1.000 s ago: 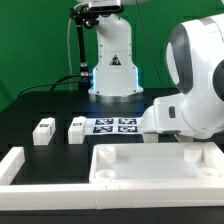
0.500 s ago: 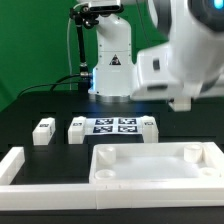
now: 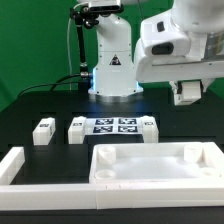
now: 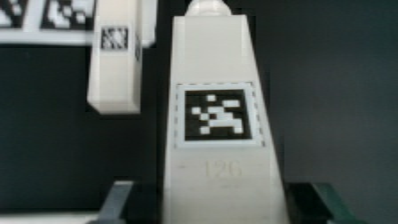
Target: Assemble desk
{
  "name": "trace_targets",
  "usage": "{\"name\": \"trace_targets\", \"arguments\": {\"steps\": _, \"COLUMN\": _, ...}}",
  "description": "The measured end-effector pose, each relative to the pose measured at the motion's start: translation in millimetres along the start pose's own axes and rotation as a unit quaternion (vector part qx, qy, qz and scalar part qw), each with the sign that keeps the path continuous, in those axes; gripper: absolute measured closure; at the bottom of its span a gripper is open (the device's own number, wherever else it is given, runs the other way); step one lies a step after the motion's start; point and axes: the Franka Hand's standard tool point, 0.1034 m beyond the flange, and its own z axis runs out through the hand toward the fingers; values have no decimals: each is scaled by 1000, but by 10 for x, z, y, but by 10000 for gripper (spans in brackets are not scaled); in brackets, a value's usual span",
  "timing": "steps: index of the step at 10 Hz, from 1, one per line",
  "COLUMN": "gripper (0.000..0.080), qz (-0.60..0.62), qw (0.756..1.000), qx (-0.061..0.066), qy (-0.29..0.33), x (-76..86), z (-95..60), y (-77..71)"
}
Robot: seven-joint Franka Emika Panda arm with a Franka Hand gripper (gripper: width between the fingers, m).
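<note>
**Exterior view.** The arm [image 3: 175, 40] occupies the upper right of the frame. The end effector [image 3: 187, 84] sits high above the black surface [image 3: 40, 105] and is closed on the held leg block [image 3: 189, 96], which hangs well clear of everything below.

The tabletop panel [image 3: 150, 168] lies flat at the lower centre and lower right, rim upward. Three more parts stand in a row across the middle of the frame:
- the first leg block [image 3: 43, 130], at the left
- the second leg block [image 3: 76, 129], just beside it
- the third leg block [image 3: 148, 125], right of centre

The marker board [image 3: 115, 125] lies between the second and third. A white border rail [image 3: 12, 165] lies at the lower left. The arm base [image 3: 112, 60] stands at the upper centre.

**Wrist view.** The held leg block [image 4: 217, 110] fills much of the frame, with a black-and-white tag on its facing side. The dark fingers [image 4: 121, 198] press against its two opposite sides, so the end effector [image 4: 217, 200] is gripping it. Another leg block [image 4: 116, 60] lies on the surface [image 4: 45, 120] below, with the marker board [image 4: 45, 12] near it. Which of the three blocks this is cannot be told.
</note>
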Motion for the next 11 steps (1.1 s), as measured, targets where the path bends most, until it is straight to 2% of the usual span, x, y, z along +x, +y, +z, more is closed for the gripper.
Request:
{"name": "trace_targets", "arguments": {"steps": 1, "gripper": 512, "qz": -7, "qw": 999, "qx": 3, "qy": 32, "x": -2, "z": -82, "y": 31}}
{"name": "trace_targets", "arguments": {"steps": 2, "gripper": 512, "qz": -20, "qw": 998, "qx": 5, "qy": 57, "x": -3, "z": -313, "y": 67}}
{"name": "trace_targets", "arguments": {"steps": 3, "gripper": 512, "qz": -34, "qw": 995, "qx": 7, "qy": 98, "x": 65, "z": -562, "y": 111}}
{"name": "trace_targets", "arguments": {"steps": 4, "gripper": 512, "qz": -41, "qw": 991, "qx": 8, "qy": 128, "x": 114, "z": -743, "y": 137}}
{"name": "trace_targets", "arguments": {"steps": 5, "gripper": 512, "qz": -42, "qw": 988, "qx": 9, "qy": 146, "x": 151, "z": -829, "y": 125}}
{"name": "trace_targets", "arguments": {"steps": 6, "gripper": 512, "qz": -42, "qw": 981, "qx": 11, "qy": 189, "x": 215, "z": -844, "y": 113}}
{"name": "trace_targets", "arguments": {"steps": 7, "gripper": 512, "qz": -41, "qw": 977, "qx": 10, "qy": 209, "x": 191, "z": -815, "y": 128}}
{"name": "trace_targets", "arguments": {"steps": 9, "gripper": 512, "qz": -41, "qw": 956, "qx": 12, "qy": 290, "x": 266, "z": -870, "y": 126}}
{"name": "trace_targets", "arguments": {"steps": 10, "gripper": 512, "qz": -44, "qw": 944, "qx": 11, "qy": 328, "x": 323, "z": -884, "y": 123}}
{"name": "trace_targets", "arguments": {"steps": 11, "gripper": 512, "qz": -53, "qw": 930, "qx": 6, "qy": 363, "x": 476, "z": -937, "y": 94}}
